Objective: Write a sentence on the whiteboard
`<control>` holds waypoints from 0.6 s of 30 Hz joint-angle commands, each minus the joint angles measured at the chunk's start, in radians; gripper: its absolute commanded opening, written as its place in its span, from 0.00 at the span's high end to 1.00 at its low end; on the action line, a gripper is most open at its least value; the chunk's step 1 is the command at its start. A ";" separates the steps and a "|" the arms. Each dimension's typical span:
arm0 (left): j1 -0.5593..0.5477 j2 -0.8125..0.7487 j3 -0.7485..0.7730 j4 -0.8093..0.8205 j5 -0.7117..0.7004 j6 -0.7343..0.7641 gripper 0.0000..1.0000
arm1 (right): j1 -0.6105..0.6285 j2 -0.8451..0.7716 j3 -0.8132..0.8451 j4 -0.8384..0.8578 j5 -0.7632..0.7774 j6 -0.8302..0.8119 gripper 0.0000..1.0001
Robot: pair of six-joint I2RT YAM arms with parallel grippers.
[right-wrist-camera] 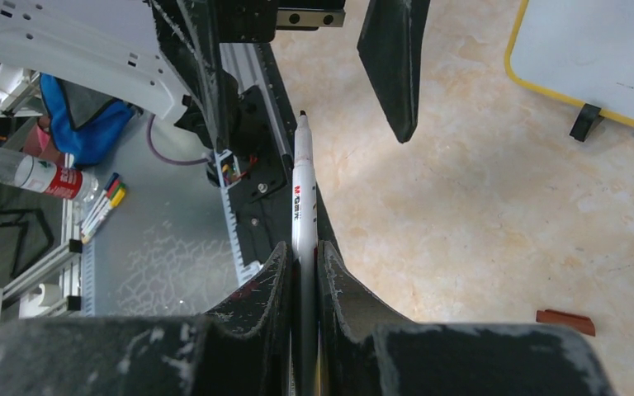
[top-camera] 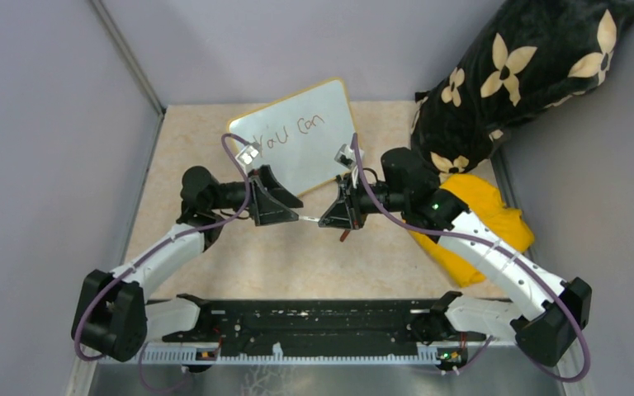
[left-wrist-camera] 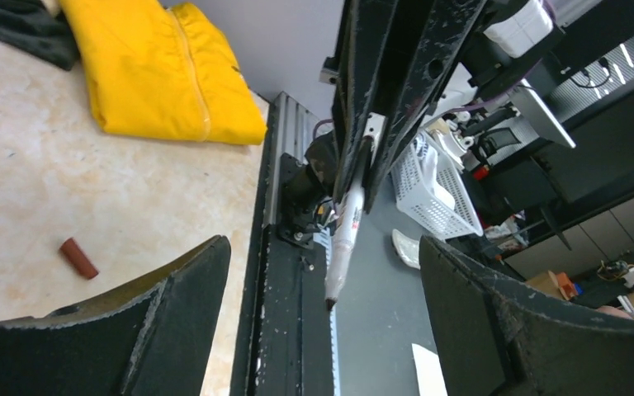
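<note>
Right wrist view: the right hand [right-wrist-camera: 303,252] pinches a white marker pen with a black tip [right-wrist-camera: 302,177] by its rear end. Its fingers are pressed tight on the barrel and the tip points toward the left hand [left-wrist-camera: 323,240]. That hand is spread wide and touches nothing. The pen tip hangs about level with its fingertips, but whether it is truly inside the gap I cannot tell.

This looks like a pen handover or re-grip partway through the writing, since the dark handwritten sentence [top-camera: 291,134] reads only "you can". The next move likely calls for the left hand to close squarely on the barrel, leaving the tip free, before the right hand lets go. The pen would then go back to the board for a second line.

The small white whiteboard with a yellow frame [top-camera: 314,162] stands tilted on black feet on the beige marbled table [right-wrist-camera: 462,206]. It lies just beyond both hands, and the pen is off it and aimed sideways. A small red-brown cylinder [right-wrist-camera: 565,321], probably the pen's cap, lies loose on the table near the right hand.
</note>
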 commanded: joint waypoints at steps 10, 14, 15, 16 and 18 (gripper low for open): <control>-0.067 -0.019 0.076 -0.197 0.048 0.195 0.31 | 0.008 -0.001 0.054 0.008 0.017 -0.024 1.00; -0.080 -0.008 0.089 -0.244 0.050 0.233 0.48 | 0.009 -0.002 0.051 0.006 0.025 -0.022 1.00; -0.084 -0.007 0.090 -0.244 0.050 0.234 0.53 | 0.008 -0.002 0.048 0.006 0.027 -0.022 1.00; -0.086 -0.007 0.092 -0.244 0.051 0.236 0.57 | 0.008 -0.003 0.048 0.005 0.027 -0.023 1.00; -0.088 -0.005 0.096 -0.246 0.051 0.238 0.62 | 0.009 -0.002 0.049 0.006 0.028 -0.023 1.00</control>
